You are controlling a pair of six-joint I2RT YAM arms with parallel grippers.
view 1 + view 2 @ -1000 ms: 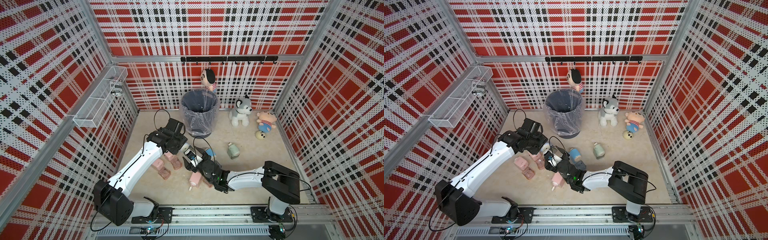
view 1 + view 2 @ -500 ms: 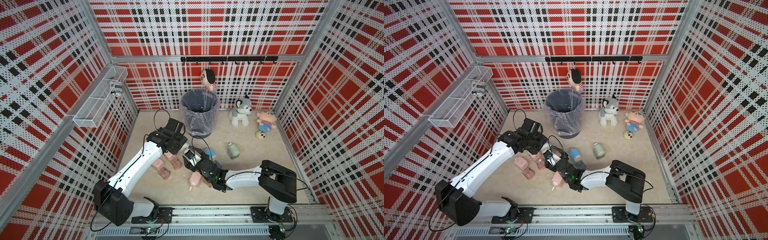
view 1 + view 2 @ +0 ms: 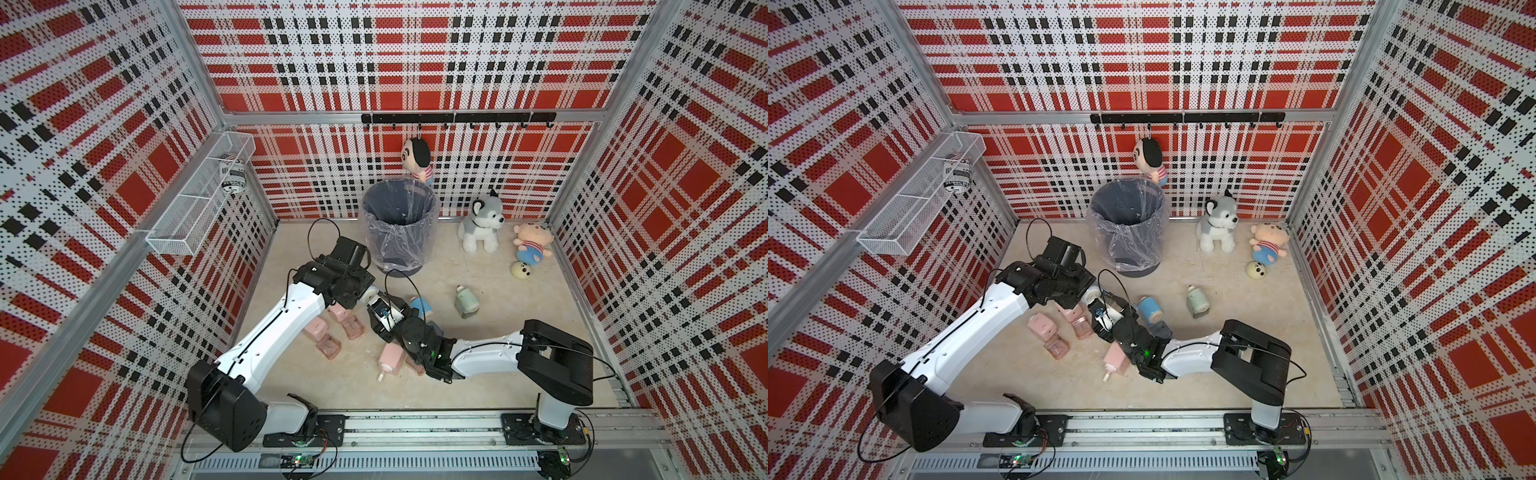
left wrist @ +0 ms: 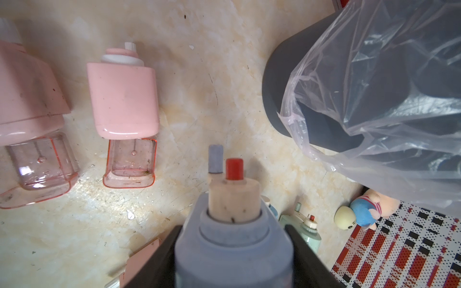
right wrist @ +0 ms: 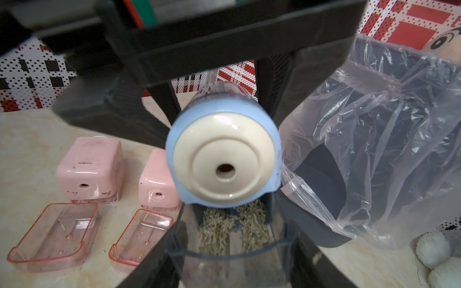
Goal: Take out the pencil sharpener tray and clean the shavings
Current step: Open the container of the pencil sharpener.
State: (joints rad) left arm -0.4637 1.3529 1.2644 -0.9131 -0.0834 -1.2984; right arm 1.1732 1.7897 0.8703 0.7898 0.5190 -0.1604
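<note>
At far left, wire basket [image 3: 178, 232]: mounted on the side wall, well apart from the work; nothing is obstructed by it.
Left of centre, pink pencil sharpeners [image 5: 89, 169]: two are stood on the table [image 3: 498, 353], each with a clear pink tray [image 5: 52, 237] laid just in front of it. No shavings are seen in either. A third pink sharpener [image 3: 390, 358] is laid on its side close to the right arm.
Centre, left gripper [image 4: 233, 232]: closed on the body of the blue pencil sharpener [image 5: 223, 159], which is held just beside the bin with its pencil hole turned toward the right arm.
Centre, sharpener tray [image 5: 229, 259]: seated under the blue body and apparently drawn partly forward. A layer of shavings [image 5: 214, 229] is seen through the clear wall.
Centre, handling (judged): the tray is taken to be light, thin, stiff plastic, smooth enough to slip and liable to crack under a hard pinch. Hold is best taken on the two side walls near the front lip. The tray is to be kept level, or loose shavings will be spilled.
Centre, right gripper [image 5: 228, 212]: one jaw is set to each side of the tray, with little gap. Whether the walls are pressed cannot be told.
Behind centre, waste bin [image 3: 401, 249]: lined with a loose clear bag, whose folds may be caught by a passing tray.
Right of centre, second blue sharpener [image 3: 420, 306]: laid just beside the right arm, where it may be struck on withdrawal.
Further right, green sharpener [image 3: 466, 303], husky plush [image 3: 482, 226], doll plush [image 3: 534, 245]: well apart from the work.
</note>
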